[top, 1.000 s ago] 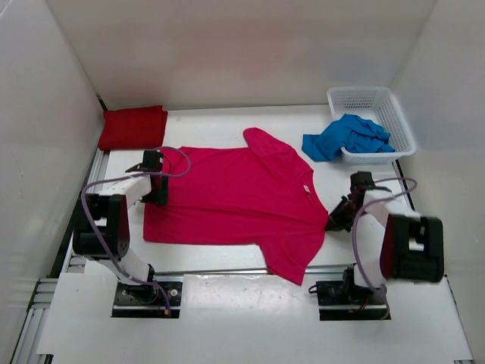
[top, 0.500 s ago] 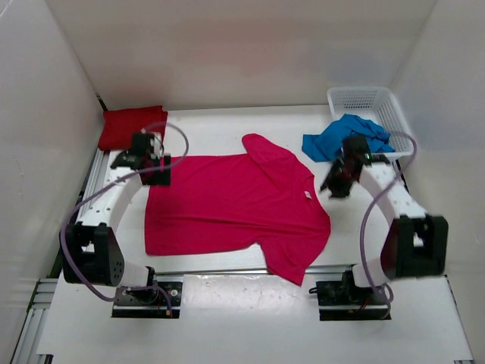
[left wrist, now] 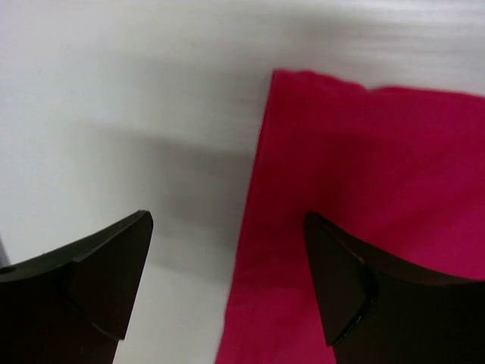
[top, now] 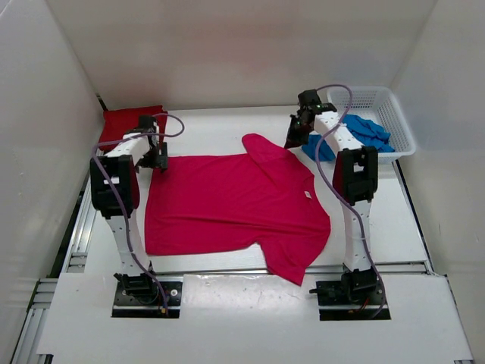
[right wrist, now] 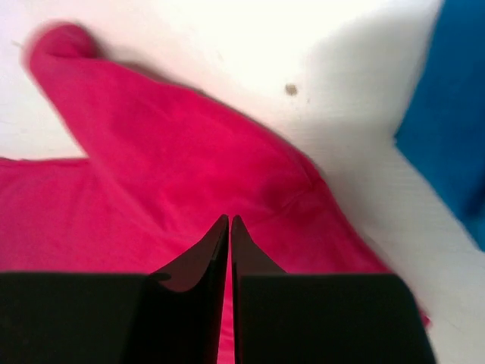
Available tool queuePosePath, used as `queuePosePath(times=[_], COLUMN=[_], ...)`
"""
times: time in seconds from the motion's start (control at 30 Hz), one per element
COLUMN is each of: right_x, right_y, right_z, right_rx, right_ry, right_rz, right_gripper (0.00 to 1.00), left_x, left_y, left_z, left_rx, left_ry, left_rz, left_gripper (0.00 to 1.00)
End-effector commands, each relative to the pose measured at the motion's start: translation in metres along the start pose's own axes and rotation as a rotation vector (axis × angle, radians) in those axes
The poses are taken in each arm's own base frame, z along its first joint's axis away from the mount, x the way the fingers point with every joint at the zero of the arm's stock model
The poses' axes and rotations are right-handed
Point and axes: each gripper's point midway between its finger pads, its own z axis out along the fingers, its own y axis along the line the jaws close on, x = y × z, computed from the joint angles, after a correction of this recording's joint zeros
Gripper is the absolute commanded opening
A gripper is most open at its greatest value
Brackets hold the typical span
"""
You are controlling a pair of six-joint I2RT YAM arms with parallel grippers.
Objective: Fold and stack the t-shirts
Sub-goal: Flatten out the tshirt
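Dark red shirt (top: 132, 127) folded beyond the released left end effector (left wrist: 227, 224); pink shirt (top: 235, 201) flat, unfolded between both; blue shirt (top: 373, 130) heaped beside the clenched right end effector (right wrist: 229, 220), not yet folded.

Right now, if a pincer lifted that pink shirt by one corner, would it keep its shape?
Probably not: the pink shirt lies flat on the table with soft ripples, so it would likely hang limp. It looks thin, so probably light. Its far sleeve curls at the end, so a push would likely bunch it, not slide it whole.
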Motion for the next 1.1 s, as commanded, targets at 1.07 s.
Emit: queuePosePath(times=[1.07], right_x=[-0.081], right_y=[-0.081], right_z=[0.041], right_rx=[0.161], right_ry=[-0.285], right_rz=[0.645], right_gripper=[0.08], left_x=[-0.064], left_y=[0.015], left_z=[0.045], left_rx=[-0.170], left_ry=[-0.088], left_rz=[-0.027], left_gripper=[0.95])
